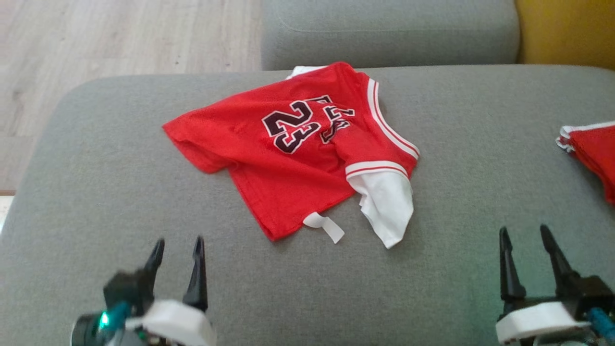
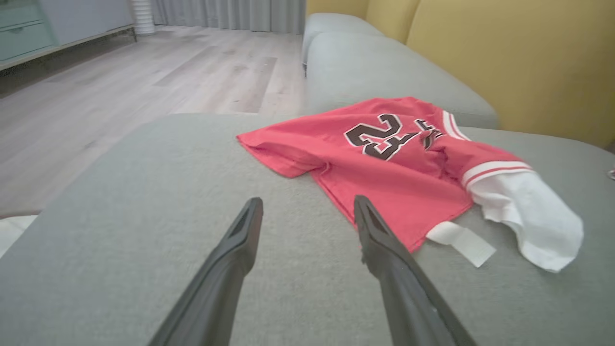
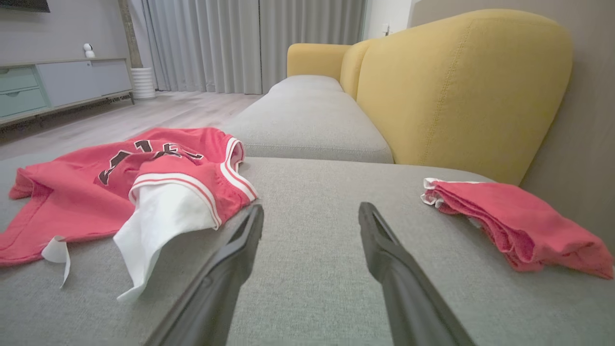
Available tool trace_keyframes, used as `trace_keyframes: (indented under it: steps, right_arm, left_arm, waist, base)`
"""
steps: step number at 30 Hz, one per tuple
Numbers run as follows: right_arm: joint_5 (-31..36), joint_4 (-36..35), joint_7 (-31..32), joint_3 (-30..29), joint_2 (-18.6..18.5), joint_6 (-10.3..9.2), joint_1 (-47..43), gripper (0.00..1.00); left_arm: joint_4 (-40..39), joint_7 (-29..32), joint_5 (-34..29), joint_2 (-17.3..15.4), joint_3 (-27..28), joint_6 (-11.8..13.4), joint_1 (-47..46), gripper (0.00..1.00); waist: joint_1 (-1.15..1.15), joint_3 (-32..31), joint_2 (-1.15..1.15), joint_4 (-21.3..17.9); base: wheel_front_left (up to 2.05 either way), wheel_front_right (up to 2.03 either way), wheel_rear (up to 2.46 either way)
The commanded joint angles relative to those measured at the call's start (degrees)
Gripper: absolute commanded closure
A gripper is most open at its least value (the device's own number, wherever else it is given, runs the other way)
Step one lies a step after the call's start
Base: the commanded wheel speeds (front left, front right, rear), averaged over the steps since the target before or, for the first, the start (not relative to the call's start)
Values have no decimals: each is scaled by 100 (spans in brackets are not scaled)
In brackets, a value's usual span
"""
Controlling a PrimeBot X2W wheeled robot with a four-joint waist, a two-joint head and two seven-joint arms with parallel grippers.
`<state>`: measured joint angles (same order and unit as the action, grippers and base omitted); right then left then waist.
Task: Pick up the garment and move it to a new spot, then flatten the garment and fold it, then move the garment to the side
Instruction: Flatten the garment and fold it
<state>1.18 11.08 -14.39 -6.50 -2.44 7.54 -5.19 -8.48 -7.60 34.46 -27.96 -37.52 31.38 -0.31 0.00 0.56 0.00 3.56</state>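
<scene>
The garment (image 1: 293, 158) is a red jersey with a dark "23", white trim and a white sleeve, lying rumpled on the grey sofa seat (image 1: 120, 182). It also lies ahead and to the right in the left wrist view (image 2: 384, 163) and to the left in the right wrist view (image 3: 120, 187). My left gripper (image 1: 178, 247) is open at the lower left, short of the jersey's near hem. At the lower right my right gripper (image 1: 524, 233) is open too, apart from the white sleeve. Both hold nothing.
A second red garment (image 1: 593, 149) lies folded at the seat's right edge, also seen in the right wrist view (image 3: 514, 221). A yellow backrest (image 3: 461, 91) rises on the right. Another grey cushion (image 1: 389, 31) lies beyond. Wooden floor (image 1: 96, 38) is off the left edge.
</scene>
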Motion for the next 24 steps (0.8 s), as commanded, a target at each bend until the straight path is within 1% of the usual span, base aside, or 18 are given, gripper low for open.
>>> trace_keyframes:
  steps: [1,2,4,7,11,15,19,24]
  right_arm:
    - [45,-124,-61,124,-43,-5,56,0]
    - [65,-58,-61,149,-43,-5,13,0]
    - [77,19,-61,170,-43,-5,-15,0]
    - [53,136,-61,201,-43,-5,-28,0]
    - [-14,274,-61,281,-43,-5,-4,0]
    - [-76,359,-61,359,-43,-5,41,0]
    - [-104,385,-61,399,-43,-5,66,0]
    - [-109,408,-61,440,-43,-5,90,0]
  left_arm:
    - [-5,-259,-13,-8,296,36,-139,0]
    - [218,-552,-37,96,393,7,44,0]
    - [419,-680,-83,180,507,-96,179,0]
    - [613,-732,-285,315,723,-363,287,0]
    - [658,-737,-753,569,1042,-878,440,0]
    - [794,-739,-1072,844,1392,-1388,607,0]
    - [925,-739,-1317,1112,1715,-1763,702,0]
    - [1038,-739,-1591,1399,2033,-2106,763,0]
  waist:
    - [0,-54,0,62]
    - [0,-85,0,108]
    - [0,-113,0,145]
    - [0,-139,0,186]
    - [0,-144,0,207]
    - [0,-131,0,196]
    - [0,-119,0,183]
    - [0,-101,0,141]
  base:
    - [0,0,0]
    - [0,0,0]
    - [0,0,0]
    - [0,0,0]
    - [0,0,0]
    - [0,0,0]
    - [0,0,0]
    - [0,0,0]
